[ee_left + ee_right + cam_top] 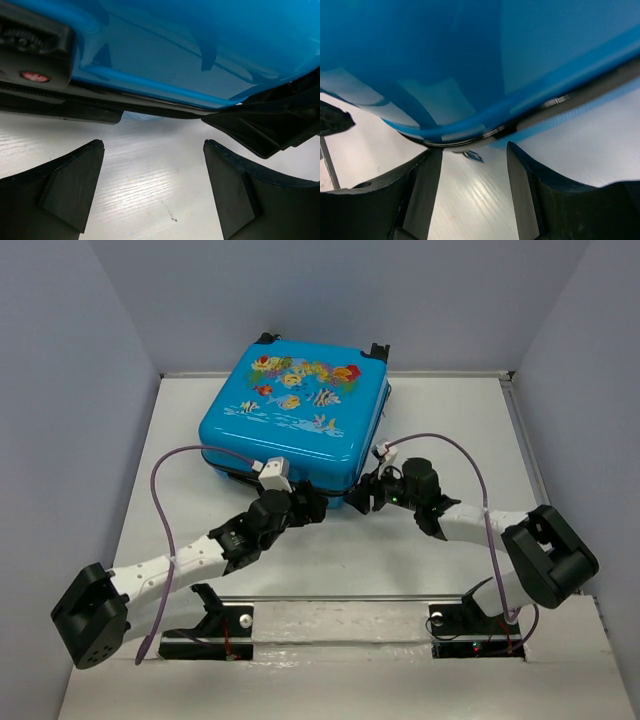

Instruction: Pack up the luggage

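Facing the luggage, both jaws parted.

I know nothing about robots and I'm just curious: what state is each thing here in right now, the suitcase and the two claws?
luggage: lid down, lying flat on the table, fish print facing up.
left gripper: open, holding nothing, at the luggage's near edge.
right gripper: open, holding nothing, also at that near edge.

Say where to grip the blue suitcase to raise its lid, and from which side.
Probably the upper shell's rim just above the zipper seam, coming from the near side: the suitcase lies flat, print up, lid down, and its broad rounded faces look too wide to pinch.
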Available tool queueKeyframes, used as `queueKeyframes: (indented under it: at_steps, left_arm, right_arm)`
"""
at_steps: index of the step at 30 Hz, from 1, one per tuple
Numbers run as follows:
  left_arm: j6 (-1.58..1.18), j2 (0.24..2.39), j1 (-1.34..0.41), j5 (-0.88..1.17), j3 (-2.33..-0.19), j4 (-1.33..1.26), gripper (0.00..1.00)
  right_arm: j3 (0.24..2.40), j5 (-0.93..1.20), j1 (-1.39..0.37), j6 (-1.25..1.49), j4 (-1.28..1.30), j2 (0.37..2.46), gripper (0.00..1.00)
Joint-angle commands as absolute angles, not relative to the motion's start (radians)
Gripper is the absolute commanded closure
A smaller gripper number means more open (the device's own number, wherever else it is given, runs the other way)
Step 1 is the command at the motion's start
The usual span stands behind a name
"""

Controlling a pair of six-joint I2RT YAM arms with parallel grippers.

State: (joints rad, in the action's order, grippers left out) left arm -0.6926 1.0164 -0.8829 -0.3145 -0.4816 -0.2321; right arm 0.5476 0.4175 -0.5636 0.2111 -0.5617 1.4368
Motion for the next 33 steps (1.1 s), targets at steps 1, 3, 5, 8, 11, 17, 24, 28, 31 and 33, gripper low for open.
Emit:
queueKeyframes:
  at_steps: [1,3,5,8,11,17,24,28,31,33]
  left_arm:
    - [-0.658,1.058,-0.888,-0.345,-0.548,-0.314,0.07]
    - [-0.660,1.075,-0.888,-0.353,-0.560,-0.321,0.07]
    - [-0.655,1.086,-0.888,-0.362,-0.571,-0.324,0.07]
    - [-0.646,1.104,-0.888,-0.385,-0.583,-0.344,0.07]
    - [-0.618,1.138,-0.888,-0.387,-0.610,-0.396,0.07]
    - [-0.577,1.223,-0.833,-0.442,-0.735,-0.411,0.06]
    - [-0.558,1.209,-0.755,-0.404,-0.746,-0.408,0.06]
    - [-0.586,1.249,-0.758,-0.356,-0.765,-0.420,0.07]
    - [-0.595,1.284,-0.759,-0.321,-0.796,-0.425,0.07]
    - [-0.594,1.282,-0.765,-0.313,-0.810,-0.425,0.07]
  right_arm:
    - [0.618,0.531,-0.565,0.170,-0.670,1.488,0.42]
    - [0.598,0.523,-0.565,0.196,-0.750,1.497,0.54]
    - [0.580,0.509,-0.565,0.221,-0.803,1.500,0.74]
    - [0.584,0.515,-0.565,0.241,-0.813,1.512,0.93]
    - [0.549,0.509,-0.565,0.278,-0.816,1.483,0.93]
    - [0.465,0.310,-0.615,0.291,-0.625,1.300,0.93]
    - [0.483,0.253,-0.638,0.262,-0.396,1.164,0.93]
    - [0.580,0.168,-0.872,0.268,-0.387,1.259,0.93]
    - [0.620,0.121,-1.031,0.331,-0.487,1.374,0.93]
    - [0.629,0.135,-1.072,0.371,-0.557,1.455,0.93]
